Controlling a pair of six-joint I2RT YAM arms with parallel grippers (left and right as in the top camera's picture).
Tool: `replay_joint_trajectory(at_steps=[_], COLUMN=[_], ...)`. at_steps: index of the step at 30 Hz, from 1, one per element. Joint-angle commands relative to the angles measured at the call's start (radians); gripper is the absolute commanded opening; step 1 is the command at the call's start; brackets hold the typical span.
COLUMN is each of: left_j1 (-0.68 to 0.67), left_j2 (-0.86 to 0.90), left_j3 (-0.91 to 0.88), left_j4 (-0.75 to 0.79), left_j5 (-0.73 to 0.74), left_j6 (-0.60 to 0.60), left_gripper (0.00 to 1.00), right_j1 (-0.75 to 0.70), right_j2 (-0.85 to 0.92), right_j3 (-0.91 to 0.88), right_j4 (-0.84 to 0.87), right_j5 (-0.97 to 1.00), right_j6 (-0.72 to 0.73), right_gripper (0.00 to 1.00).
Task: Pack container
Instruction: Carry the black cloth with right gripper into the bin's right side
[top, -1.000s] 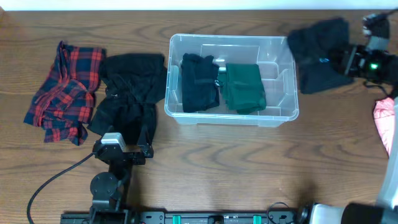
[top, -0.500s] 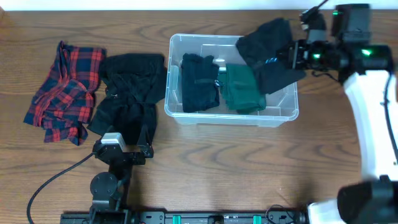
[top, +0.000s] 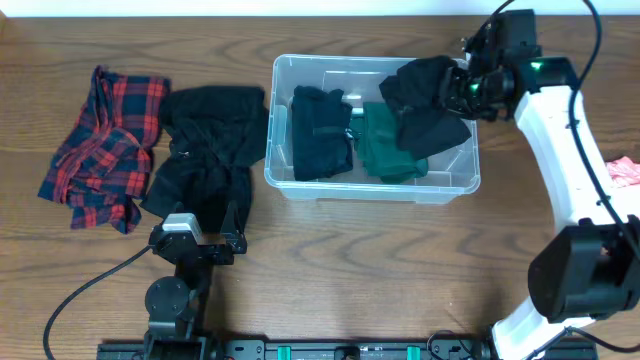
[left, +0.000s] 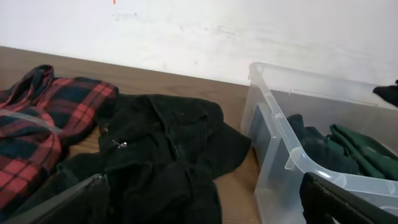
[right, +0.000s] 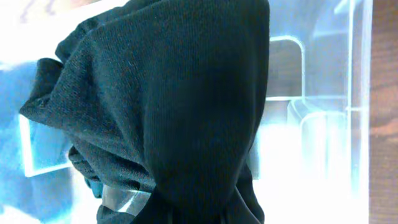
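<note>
The clear plastic container (top: 285, 180) stands at the table's middle and shows at the right of the left wrist view (left: 292, 162). Inside lie a folded black garment (top: 320, 132) and a folded green garment (top: 385, 150). My right gripper (top: 468, 88) is shut on a dark knit garment (top: 425, 110) and holds it hanging over the container's right part; the garment fills the right wrist view (right: 180, 106) and hides the fingers. My left gripper (left: 202, 205) is open and empty, low over a black garment (top: 205, 145) left of the container.
A red plaid shirt (top: 100, 145) lies at the far left, also in the left wrist view (left: 37, 124). A pink cloth (top: 625, 170) shows at the right edge. A white wall runs behind the table.
My right arm has swung left with the dark garment, from beyond the container's right side to above its right part. The left arm has not moved.
</note>
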Motion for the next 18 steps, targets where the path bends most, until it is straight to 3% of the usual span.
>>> replay_joint_trajectory(at_steps=[1,12,13,16,18], left_j1=[0.005,0.005,0.005,0.005,0.005], left_j2=[0.001,0.001,0.001,0.001,0.001], left_j3=[-0.018,-0.018,-0.018,-0.018,-0.018], left_j4=[-0.036,-0.036,-0.036,-0.036,-0.036], left_j5=[-0.015,-0.015,-0.015,-0.015,-0.015], left_j6=[0.006,0.006,0.006,0.006,0.006], left_gripper=[0.98,0.98,0.98,0.98,0.98], right_j1=[0.034,0.058,0.057,0.056,0.056], right_j2=[0.01,0.022,0.022,0.022,0.022], right_j3=[-0.003,-0.01,-0.01,-0.01,-0.01], right_j4=[0.014,0.023,0.023,0.01,0.0], right_j5=[0.048,0.14,0.141,0.148,0.148], right_j6=[0.099,0.146,0.146,0.145,0.13], right_gripper=[0.01,0.01,0.09,0.57,0.68])
